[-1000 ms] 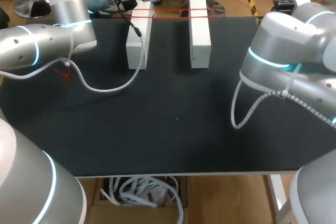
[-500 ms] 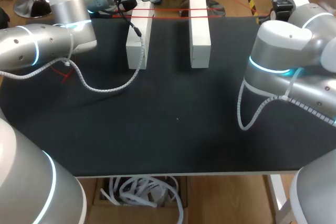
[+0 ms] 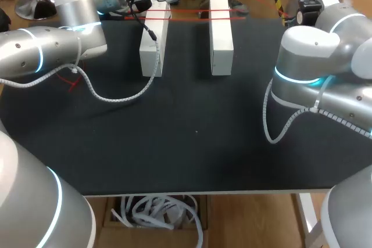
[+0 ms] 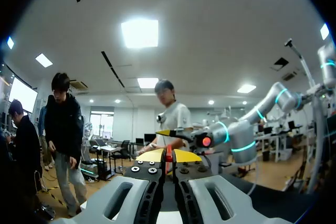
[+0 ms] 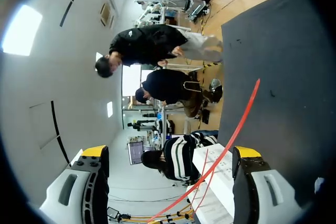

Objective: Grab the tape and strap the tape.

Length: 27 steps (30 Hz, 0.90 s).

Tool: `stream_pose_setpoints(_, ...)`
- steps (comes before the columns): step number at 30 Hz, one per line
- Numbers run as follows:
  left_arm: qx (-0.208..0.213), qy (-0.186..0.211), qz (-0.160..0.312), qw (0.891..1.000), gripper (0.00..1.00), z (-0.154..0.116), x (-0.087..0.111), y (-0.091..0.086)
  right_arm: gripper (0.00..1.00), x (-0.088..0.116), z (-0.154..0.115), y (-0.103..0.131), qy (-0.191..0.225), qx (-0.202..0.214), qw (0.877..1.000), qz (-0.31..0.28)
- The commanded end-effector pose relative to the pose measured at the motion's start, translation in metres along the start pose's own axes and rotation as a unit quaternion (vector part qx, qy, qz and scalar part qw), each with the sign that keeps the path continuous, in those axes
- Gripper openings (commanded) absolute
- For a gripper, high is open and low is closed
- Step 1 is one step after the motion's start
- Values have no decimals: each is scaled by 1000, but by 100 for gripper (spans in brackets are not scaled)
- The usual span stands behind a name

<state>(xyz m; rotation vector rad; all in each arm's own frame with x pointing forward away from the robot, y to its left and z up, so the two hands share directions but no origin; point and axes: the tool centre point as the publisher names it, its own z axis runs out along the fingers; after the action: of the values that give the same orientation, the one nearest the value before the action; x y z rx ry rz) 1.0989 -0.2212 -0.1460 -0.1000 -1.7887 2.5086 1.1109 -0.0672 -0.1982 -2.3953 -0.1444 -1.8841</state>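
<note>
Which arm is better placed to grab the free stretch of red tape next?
Probably the right. The right gripper is open, and the red tape runs ahead of it between its spread fingers. The left gripper is already shut on the tape, so it is not free to grab.

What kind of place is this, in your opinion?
Most likely a robotics test bench in a laboratory. Two robot arms, the left arm and the right arm, stand over a black table, which carries two plain white blocks with red tape stretched across them.
</note>
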Motion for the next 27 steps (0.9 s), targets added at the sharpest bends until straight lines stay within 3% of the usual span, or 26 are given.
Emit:
stream_pose_setpoints(1, -1, -1, 0, 1000, 0, 0, 1, -1, 100, 0, -5, 0, -5, -1, 1000, -2)
stream_pose_setpoints(5, -1, -1, 0, 1000, 0, 0, 1, -1, 100, -3, -8, 4, -8, -6, 1000, -4)
stream_pose_setpoints(11, -1, -1, 0, 1000, 0, 0, 1, -1, 62, -7, -11, 8, -12, -12, 1000, -7)
stream_pose_setpoints(12, -1, -1, 0, 1000, 0, 0, 1, -1, 47, -7, -12, 8, -12, -13, 1000, -7)
stream_pose_setpoints(13, -1, -1, 0, 1000, 0, 0, 1, -1, 43, -7, -12, 9, -13, -14, 1000, -8)
stream_pose_setpoints(18, -1, -1, 0, 1000, 0, 0, 1, -1, 38, -9, -13, 10, -14, -15, 1000, -10)
stream_pose_setpoints(27, -1, -1, 0, 1000, 0, 0, 1, -1, 43, -9, -16, 15, -16, -20, 1000, -14)
